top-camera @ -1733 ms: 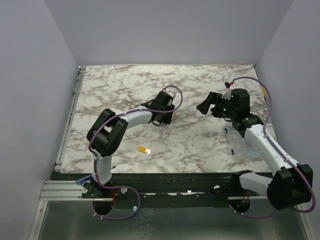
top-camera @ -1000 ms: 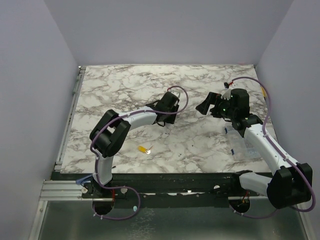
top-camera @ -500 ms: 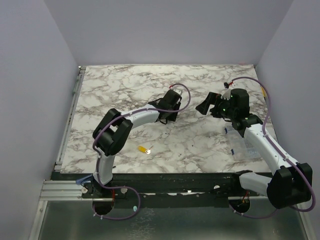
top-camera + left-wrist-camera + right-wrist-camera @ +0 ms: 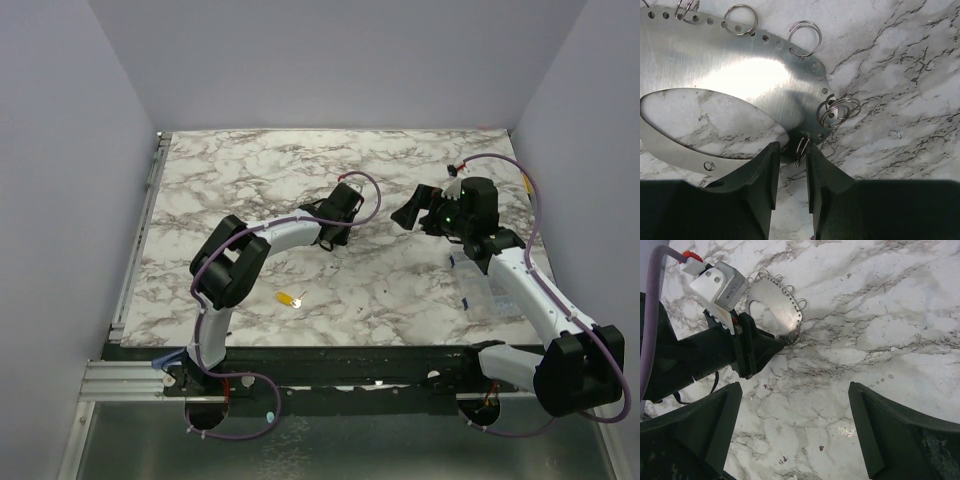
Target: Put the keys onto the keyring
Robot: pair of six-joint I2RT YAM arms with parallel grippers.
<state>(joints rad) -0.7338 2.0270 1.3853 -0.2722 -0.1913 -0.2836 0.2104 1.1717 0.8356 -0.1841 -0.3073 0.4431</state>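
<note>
While left gripper (image 4: pixel 791 151) closes on the keyring (image 4: pixel 750 65) at its rim, key (image 4: pixel 291 298) lies well apart, unthreaded; right gripper (image 4: pixel 412 210) gapes wide, empty.

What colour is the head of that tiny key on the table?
Yellow-orange, with a whitish metal end. The key shows best in the top external view.

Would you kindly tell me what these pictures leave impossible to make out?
Left wrist: keyring cut by top and left edges; whether the jaws will pinch its rim or a small ring is unclear.
Top: keyring hidden under left gripper; key too small for detail.
Right wrist: key outside the frame.
</note>
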